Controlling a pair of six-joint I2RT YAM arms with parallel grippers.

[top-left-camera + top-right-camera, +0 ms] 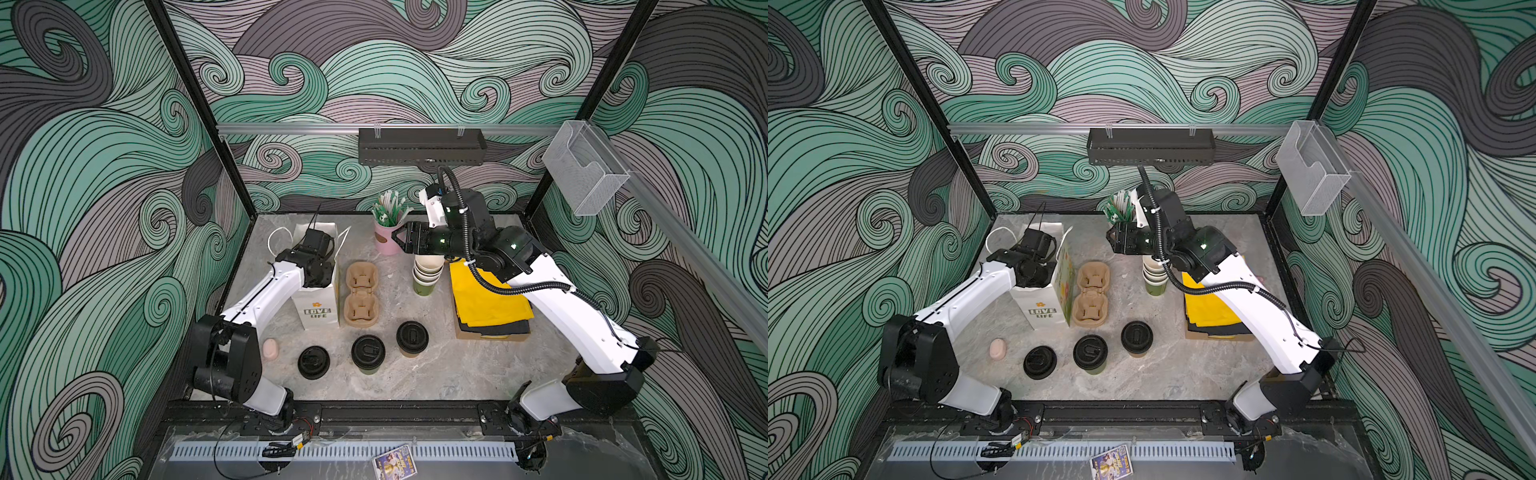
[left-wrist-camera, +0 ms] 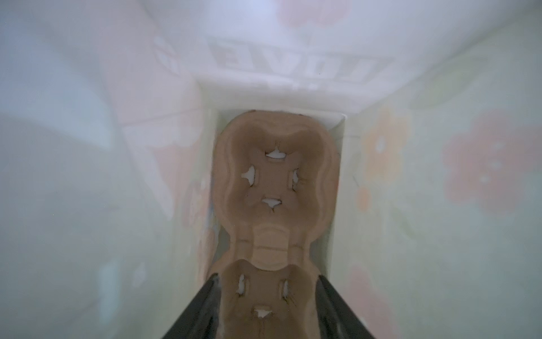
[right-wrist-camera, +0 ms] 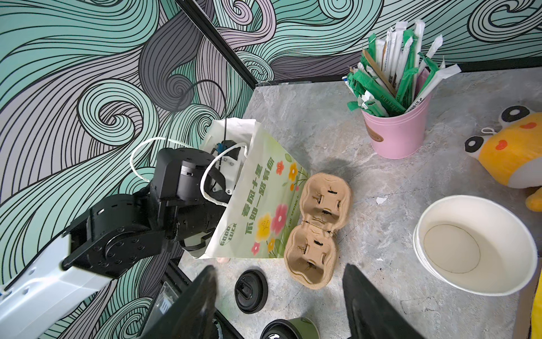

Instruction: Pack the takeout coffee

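At the near edge of the table (image 1: 440, 380), a row: a pink egg-shaped thing (image 1: 270, 349), a loose black lid (image 1: 313, 362), then the green cup (image 1: 368, 354) and the brown cup (image 1: 412, 338). Both cups are upright and lidded, apart from each other, and outside the bag.

Behind the lid stands the paper bag (image 1: 318, 309), upright and open at the top. The left arm (image 1: 266, 291) reaches down into its mouth and fills most of it. In the left wrist view a pulp carrier (image 2: 275, 176) lies flat on the bag's floor with both wells empty. The left jaws stand apart astride its nearer well, covering its sides. I cannot tell whether they press on it.

A second carrier (image 1: 361, 299), also empty, lies on the table just beside the bag, between it and the stack of lidless cups (image 1: 428, 270). To the right of that stack, yellow cloths (image 1: 486, 305) lie piled under the right arm (image 1: 561, 309).

Farther back, the right jaws hang in the air near the pink bucket (image 1: 386, 245), wide apart with nothing between them. The bucket is full of wrapped straws (image 1: 388, 210). A yellow plush toy (image 3: 510, 155) lies near the bucket, seen only from the right wrist.
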